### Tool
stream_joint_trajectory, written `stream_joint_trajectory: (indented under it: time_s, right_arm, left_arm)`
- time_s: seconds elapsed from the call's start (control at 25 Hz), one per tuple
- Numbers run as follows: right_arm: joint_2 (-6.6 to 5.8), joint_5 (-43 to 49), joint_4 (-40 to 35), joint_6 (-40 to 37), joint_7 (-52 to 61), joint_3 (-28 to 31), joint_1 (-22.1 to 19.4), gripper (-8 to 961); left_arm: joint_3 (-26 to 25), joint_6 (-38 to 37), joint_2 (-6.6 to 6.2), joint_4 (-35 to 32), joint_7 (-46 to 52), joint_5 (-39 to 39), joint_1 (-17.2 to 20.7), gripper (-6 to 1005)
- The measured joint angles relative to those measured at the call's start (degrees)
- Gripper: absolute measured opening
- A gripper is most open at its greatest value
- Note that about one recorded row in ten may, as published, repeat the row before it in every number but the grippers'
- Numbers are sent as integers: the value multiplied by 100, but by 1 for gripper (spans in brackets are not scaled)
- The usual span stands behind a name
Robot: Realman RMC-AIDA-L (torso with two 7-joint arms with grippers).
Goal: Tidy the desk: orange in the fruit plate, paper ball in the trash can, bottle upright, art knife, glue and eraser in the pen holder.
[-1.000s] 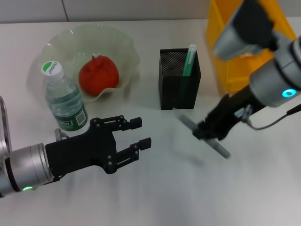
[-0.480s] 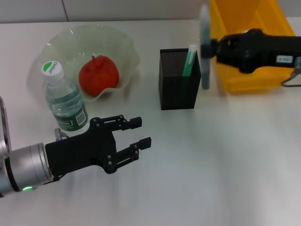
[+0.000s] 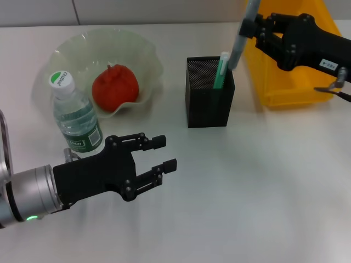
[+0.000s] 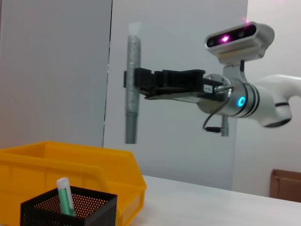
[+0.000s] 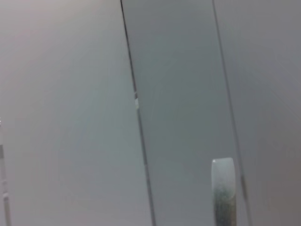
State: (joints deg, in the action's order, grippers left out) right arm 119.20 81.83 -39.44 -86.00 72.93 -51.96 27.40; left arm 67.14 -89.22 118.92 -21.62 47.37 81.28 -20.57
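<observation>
Right gripper [image 3: 253, 24] clamps the slim grey art knife [image 3: 240, 38] upright above the black mesh pen holder [image 3: 209, 101]. Left wrist view shows the knife's lower end clear of the holder [image 4: 70, 212]; head view cannot. Left gripper [image 3: 162, 153] hovers open, empty, beside the clear green-labelled bottle [image 3: 74, 118].

This looks like an office or a plain lab room set up as a desk. A smooth white table [image 3: 263, 192] carries desk things: a black mesh pen holder [image 3: 209, 101] with a green pen-like stick [image 3: 220, 71] in it, a yellow bin [image 3: 285, 71], a water bottle [image 3: 75, 118] and a pale-green fruit plate [image 3: 143, 60]. Behind the table stand bare grey wall panels [image 4: 56, 70], and a brown cardboard box [image 4: 285, 183] sits at the far side.
</observation>
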Motion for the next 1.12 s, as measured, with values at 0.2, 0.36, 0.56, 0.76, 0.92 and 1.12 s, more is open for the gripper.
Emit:
stream_joint_trajectory:
  time_s: [0.2,0.36,0.56,0.76,0.92,1.12]
  right_arm:
    - [-2,-141,672,546,-824,-36,268,147]
    - [3,-155,1085,753,-1440,-28,425,147]
    - [12,-155,1292,765,-1576,-192,569,147]
    - [6,-137,1455,1027,-1592,-218,637,151]
    - [13,-133,1472,1130,-1560,-295,641,169]
    - [20,-133,1495,1149,-1565,-333,642,412]
  left_arm:
    - [0,-8,6,0,-51,-4,0,483]
    - [0,-37,7,0,-73,-8,20,483]
    - [0,-50,16,0,-154,-26,23,483]
    - [50,-92,17,5,-203,-190,38,483]
    - [52,-133,17,7,-216,-239,51,482]
    - [53,-158,17,9,-215,-254,55,484]
